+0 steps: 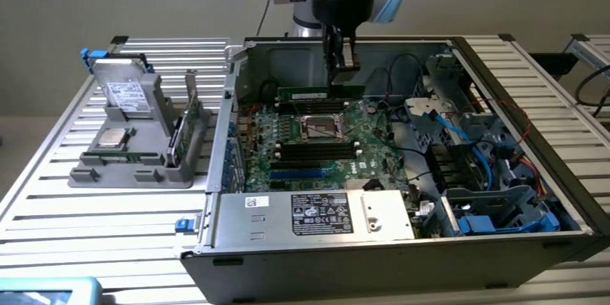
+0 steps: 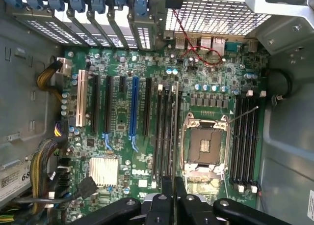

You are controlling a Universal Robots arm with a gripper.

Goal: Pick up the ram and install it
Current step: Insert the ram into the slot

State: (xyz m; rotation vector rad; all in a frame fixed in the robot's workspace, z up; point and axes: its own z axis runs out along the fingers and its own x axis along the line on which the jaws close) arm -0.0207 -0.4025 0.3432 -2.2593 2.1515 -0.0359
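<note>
The ram [image 1: 319,93] is pinched edge-up in the hand [image 1: 342,68], whose fingers are drawn narrow onto the thin green stick. It hangs level inside the open computer case [image 1: 515,76], over the motherboard [image 1: 315,155]. In the wrist view the ram [image 2: 174,136] runs as a thin line out from the hand [image 2: 173,195], along the black memory slots [image 2: 164,131] just beside the empty CPU socket [image 2: 205,146]. It touches no slot. On the exterior view's left, a gray holder [image 1: 124,169] sits on the slatted tabletop [image 1: 96,205].
</note>
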